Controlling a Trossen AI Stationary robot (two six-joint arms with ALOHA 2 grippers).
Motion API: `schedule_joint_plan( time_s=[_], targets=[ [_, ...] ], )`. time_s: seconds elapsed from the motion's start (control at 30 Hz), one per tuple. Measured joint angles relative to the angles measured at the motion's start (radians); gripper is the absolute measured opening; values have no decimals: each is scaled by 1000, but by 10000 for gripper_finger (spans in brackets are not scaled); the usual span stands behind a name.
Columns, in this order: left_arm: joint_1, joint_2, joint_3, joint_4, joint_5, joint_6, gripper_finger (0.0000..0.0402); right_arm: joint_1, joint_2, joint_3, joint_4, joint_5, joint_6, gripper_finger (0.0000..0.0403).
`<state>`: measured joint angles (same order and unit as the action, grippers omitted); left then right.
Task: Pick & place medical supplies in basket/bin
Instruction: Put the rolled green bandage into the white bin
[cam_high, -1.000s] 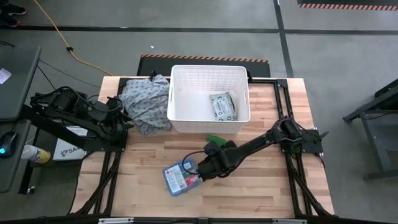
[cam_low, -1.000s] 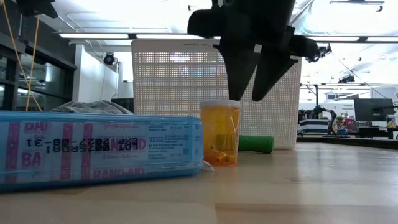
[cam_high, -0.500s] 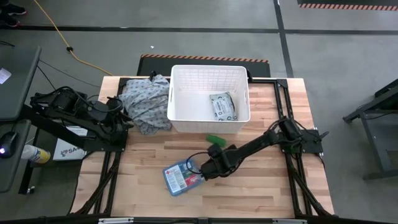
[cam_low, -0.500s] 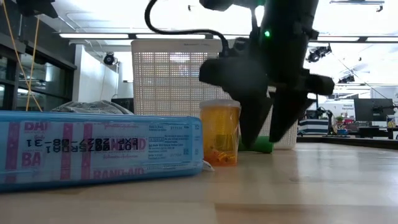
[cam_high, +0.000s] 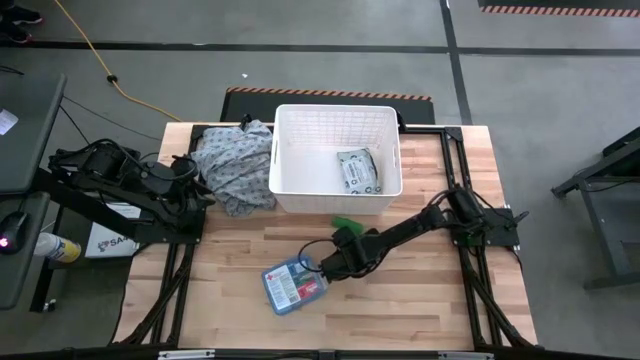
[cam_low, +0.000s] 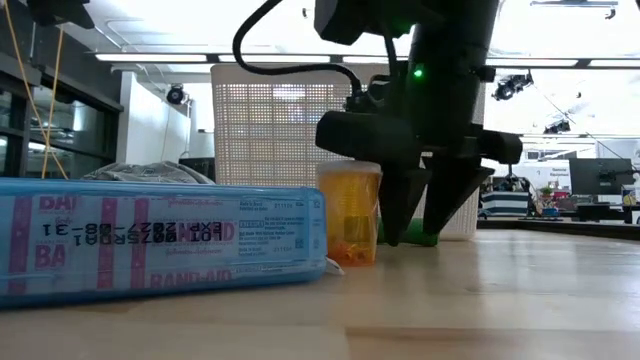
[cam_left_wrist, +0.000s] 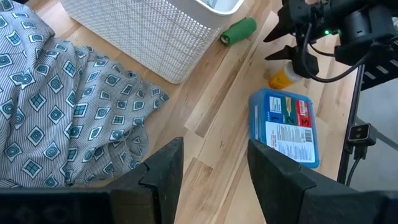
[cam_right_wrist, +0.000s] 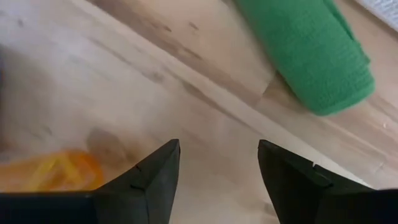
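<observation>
Standing upright on the worktop (cam_high: 420, 300), one orange pill vial (cam_low: 349, 212), just beside the corner of the blue first-aid box (cam_high: 294, 285), on the side toward the white basket (cam_high: 336, 120).

Item: right pincer (cam_low: 415, 205). Low over the worktop, fingers apart with nothing between them, tips pointing down. In the low view the vial stands at the outer flank of one finger, not in the gap. In the right wrist view it shows off beyond one finger while bare wood lies between the two. My reading: the pincer must shift sideways toward the vial before any closing. Right arm is by far the nearer; the vial's long axis is vertical.

Item: green roll (cam_right_wrist: 308, 53). Lying on its side between pincer and basket wall, clear of both fingers.

Item: grey-white packet (cam_high: 357, 170). Already inside the basket.

Item: left pincer (cam_left_wrist: 208, 165). Parked over the patterned cloth (cam_high: 232, 165) at the worktop's left edge; fingers look about half open, nothing held.

Change noted: a second ago the right pincer hung well above the vial's rim. Half a second ago it was lower and farther to the side. Now its tips are near the wood and closer in beside the vial. Box, roll, vial and packet unmoved.
</observation>
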<state>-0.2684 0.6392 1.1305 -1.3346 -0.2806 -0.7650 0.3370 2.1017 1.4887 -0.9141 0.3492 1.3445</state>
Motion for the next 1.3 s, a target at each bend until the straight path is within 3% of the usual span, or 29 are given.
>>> schedule_joint_plan(
  time_s=[0.6, 1.3],
  targets=[
    [0, 0, 0, 0, -3, 0, 211, -49, 0, 0, 10, -45, -29, 167],
    [0, 0, 0, 0, -2, 1, 211, -55, -1, 0, 22, -118, -26, 11]
  ],
)
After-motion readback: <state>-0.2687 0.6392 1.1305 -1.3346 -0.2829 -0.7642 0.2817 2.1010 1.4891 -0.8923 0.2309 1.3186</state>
